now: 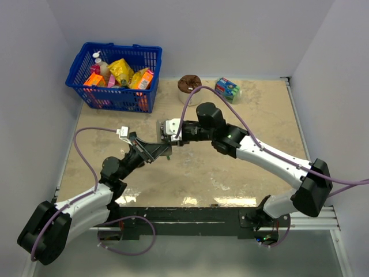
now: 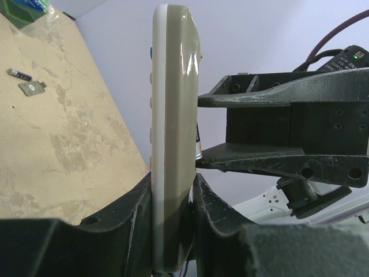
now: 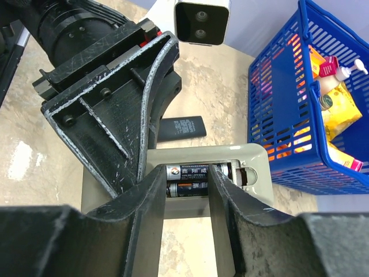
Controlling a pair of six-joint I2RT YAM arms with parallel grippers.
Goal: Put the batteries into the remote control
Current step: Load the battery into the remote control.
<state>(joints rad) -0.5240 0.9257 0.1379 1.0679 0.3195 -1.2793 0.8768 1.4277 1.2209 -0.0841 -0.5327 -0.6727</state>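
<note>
My left gripper is shut on the lower end of the white remote control and holds it upright, edge-on, above the table. In the right wrist view the remote's grey back faces me with its compartment open. Two batteries lie side by side in it. My right gripper is open, its fingers apart with their tips against the remote's back, either side of the batteries. In the top view both grippers meet mid-table, the left and the right. One loose battery lies on the table.
A small flat grey piece lies beside the loose battery. The slim black remote lies on the table under the held remote. A blue basket of goods stands back left. A brown roll and a green packet sit at the back.
</note>
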